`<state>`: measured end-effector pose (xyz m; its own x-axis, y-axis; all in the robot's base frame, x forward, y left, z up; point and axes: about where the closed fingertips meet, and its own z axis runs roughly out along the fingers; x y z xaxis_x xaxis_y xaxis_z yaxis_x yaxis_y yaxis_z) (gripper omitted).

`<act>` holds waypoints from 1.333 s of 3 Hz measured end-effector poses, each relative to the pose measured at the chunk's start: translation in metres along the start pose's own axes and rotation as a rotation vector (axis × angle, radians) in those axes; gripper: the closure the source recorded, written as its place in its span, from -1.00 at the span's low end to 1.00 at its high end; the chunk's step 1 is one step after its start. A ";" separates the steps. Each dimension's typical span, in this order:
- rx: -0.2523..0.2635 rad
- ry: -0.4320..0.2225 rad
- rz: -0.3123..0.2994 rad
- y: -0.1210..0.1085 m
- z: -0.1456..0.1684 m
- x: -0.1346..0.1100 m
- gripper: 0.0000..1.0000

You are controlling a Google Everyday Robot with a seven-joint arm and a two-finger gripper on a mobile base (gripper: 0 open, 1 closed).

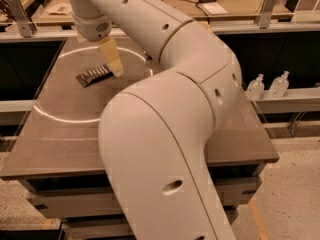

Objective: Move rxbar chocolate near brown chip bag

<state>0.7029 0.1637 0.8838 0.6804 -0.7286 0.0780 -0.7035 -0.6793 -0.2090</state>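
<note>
Brown table [60,134] fills most of your view, and the rxbar [94,76] lies flat on its far left part, inside a bright ring of light [55,118] cast on the surface. The bar sits at a slant, its right end farther from you than its left. Your gripper [115,66] hangs at that right end, pointing down from the wrist above it. You cannot tell whether it touches the wrapper, but it is wide open. From there the white arm [165,134] sweeps right and towards you, its bulk covering the middle and right of the table. Off to your right, two clear bottles [255,87] stand side by side on a low ledge [295,100] beyond the table's edge.
</note>
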 end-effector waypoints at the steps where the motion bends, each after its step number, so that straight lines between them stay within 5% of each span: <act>1: -0.024 -0.017 -0.016 0.003 0.013 -0.001 -1.00; 4: -0.060 -0.118 -0.039 -0.009 0.047 -0.044 -1.00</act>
<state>0.6889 0.2059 0.8362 0.7246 -0.6885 -0.0315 -0.6846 -0.7136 -0.1489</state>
